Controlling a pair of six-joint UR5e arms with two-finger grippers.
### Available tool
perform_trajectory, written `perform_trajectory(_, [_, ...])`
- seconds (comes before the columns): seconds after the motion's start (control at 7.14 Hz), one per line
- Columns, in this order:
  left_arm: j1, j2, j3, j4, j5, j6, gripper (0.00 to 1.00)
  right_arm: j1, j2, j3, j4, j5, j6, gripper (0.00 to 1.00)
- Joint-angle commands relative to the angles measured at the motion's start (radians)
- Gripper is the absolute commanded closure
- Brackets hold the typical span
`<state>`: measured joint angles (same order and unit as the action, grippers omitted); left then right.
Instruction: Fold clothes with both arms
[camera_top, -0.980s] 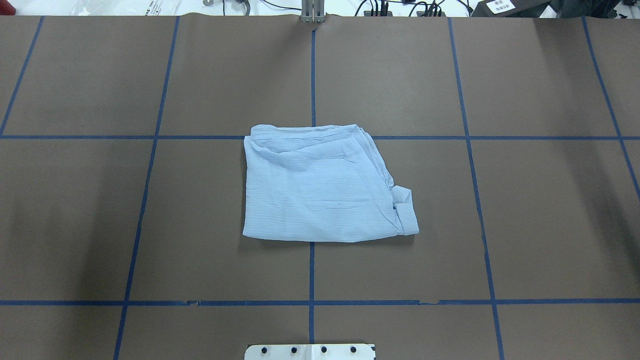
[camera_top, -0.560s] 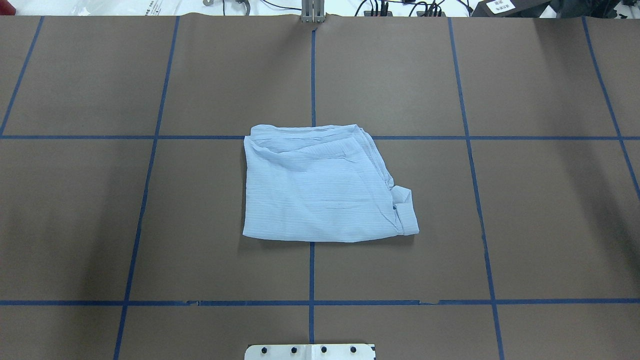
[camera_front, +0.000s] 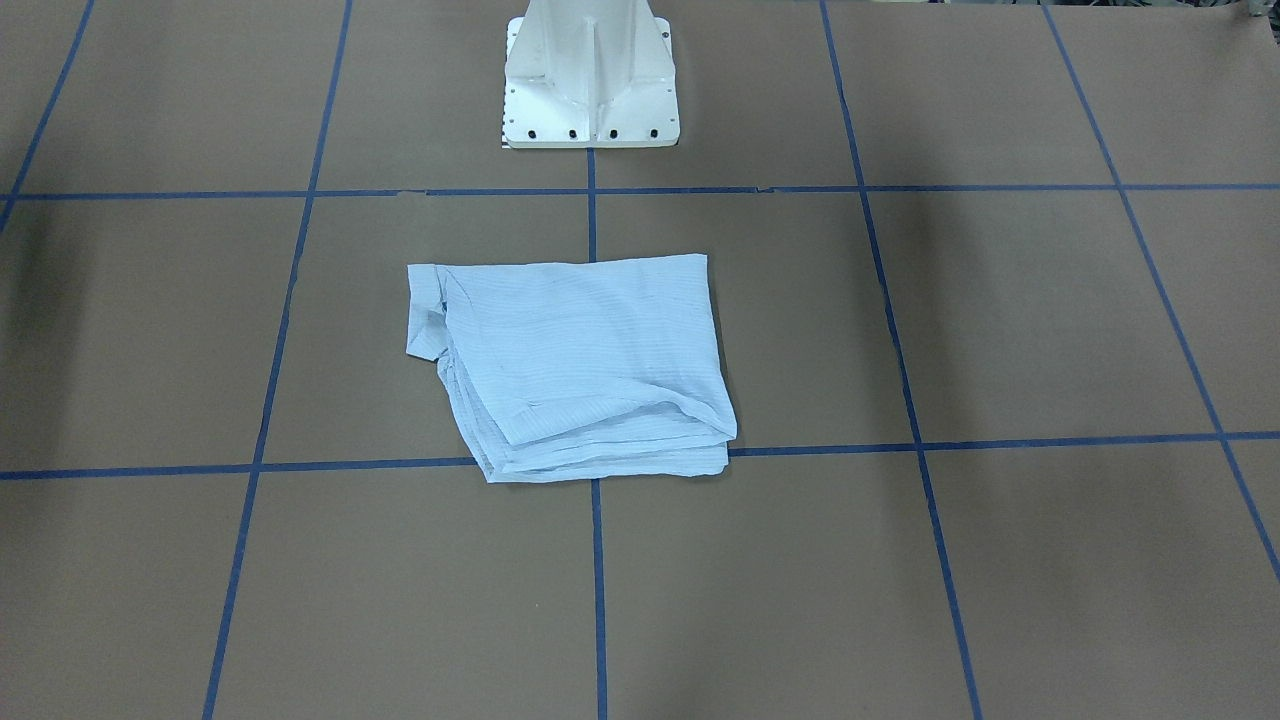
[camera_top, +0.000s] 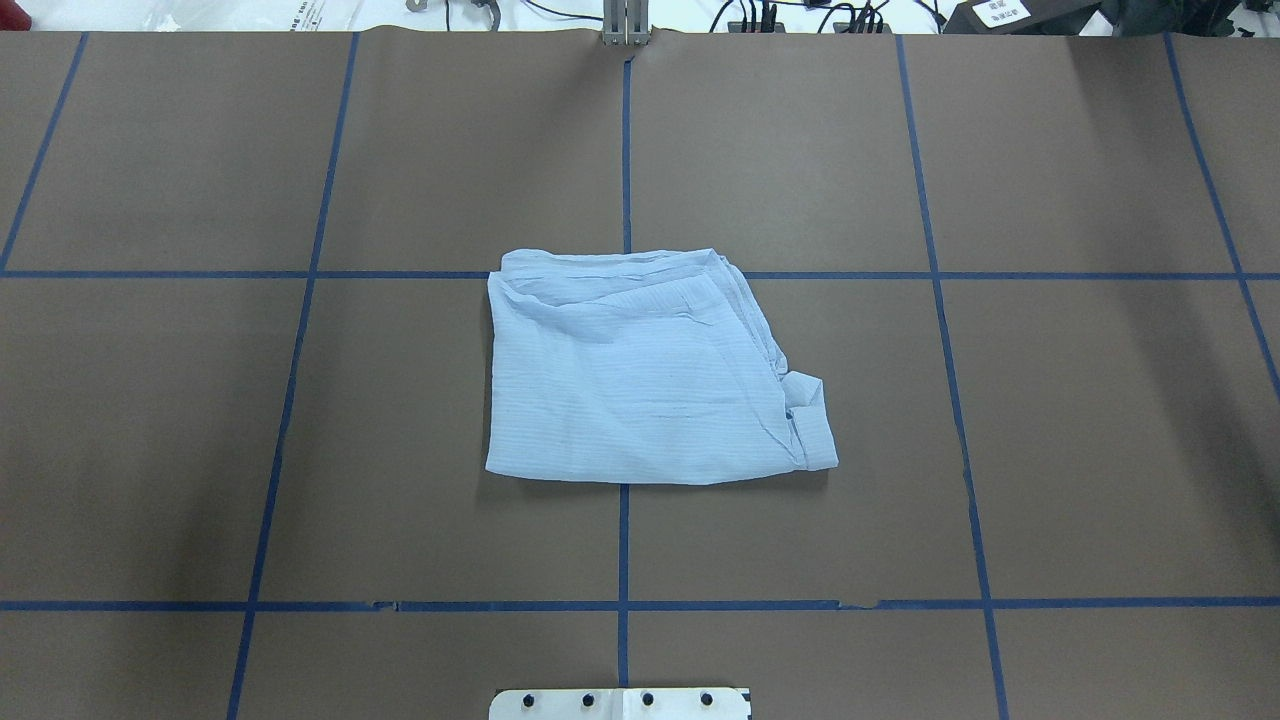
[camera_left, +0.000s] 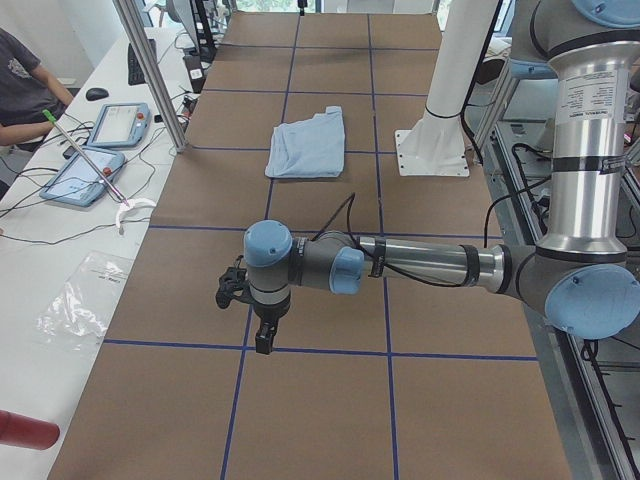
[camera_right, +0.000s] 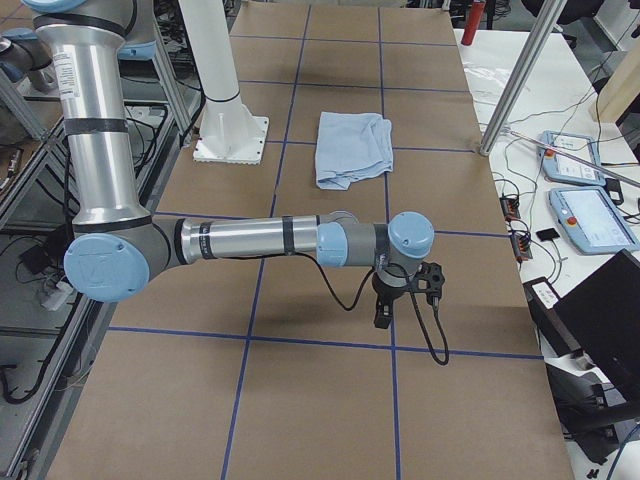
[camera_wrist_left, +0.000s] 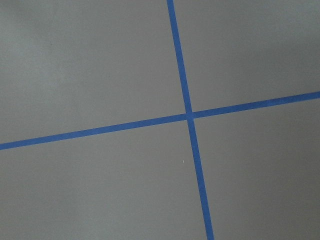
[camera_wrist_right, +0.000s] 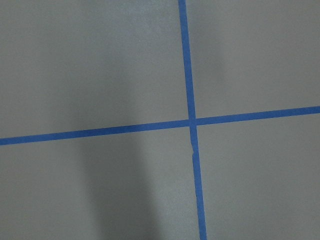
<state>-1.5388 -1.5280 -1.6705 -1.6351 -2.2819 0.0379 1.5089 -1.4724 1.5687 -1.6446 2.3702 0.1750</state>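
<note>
The clothes are one light-blue shirt (camera_top: 640, 380), folded into a rough square and lying flat at the table's middle (camera_front: 580, 360). A cuff sticks out at one corner. In the side views the shirt (camera_left: 310, 145) (camera_right: 350, 145) lies far from both arms. My left gripper (camera_left: 262, 340) hangs over bare brown table near the left end. My right gripper (camera_right: 383, 315) does the same near the right end. Neither touches the fabric. I cannot tell whether either is open or shut. Both wrist views show only brown surface and crossing blue tape.
The white pedestal base (camera_front: 588, 80) stands behind the shirt at the robot's edge. Blue tape lines (camera_top: 625, 550) divide the brown table. Beside the table are tablets (camera_left: 95, 150) (camera_right: 590, 215), aluminium posts (camera_left: 150, 70) and a seated person (camera_left: 25, 85).
</note>
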Motion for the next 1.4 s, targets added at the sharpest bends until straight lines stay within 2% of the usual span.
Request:
perform_trajectory(0.0, [-0.001,0.003,0.014,0.005,-0.063,0.002,0.00,0.034,-0.017,0.008,0.000,0.024,-0.006,0.00])
perform_trajectory(0.42, [-0.001,0.003,0.011,0.000,-0.064,0.003,0.00,0.068,-0.090,0.019,0.017,0.012,-0.099,0.00])
perform_trajectory(1.26, [-0.001,0.005,0.005,0.000,-0.064,0.003,0.00,0.074,-0.091,0.025,0.015,0.026,-0.100,0.00])
